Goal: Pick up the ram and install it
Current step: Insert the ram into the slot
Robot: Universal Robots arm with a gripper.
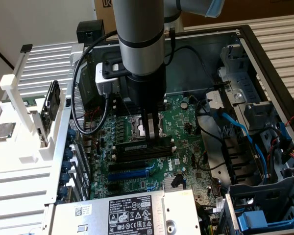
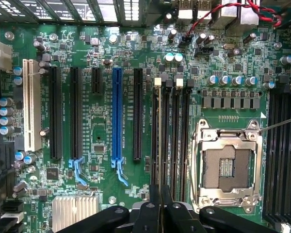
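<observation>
End effector (image 2: pixel 160 193), nearly closed, pinches the ram (image 1: pixel 136 145) at memory slots (image 2: pixel 182 141).

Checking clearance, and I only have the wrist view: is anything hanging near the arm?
Observer: Yes, a black cable loops out above the hand, toward the exterior view's left.
Operator: And on the other side?
Observer: Blue cables run past the motherboard at the exterior view's right.
Operator: Anything farther left?
Observer: Outside the computer case, a white rack with a small circuit board standing on edge in it.
</observation>
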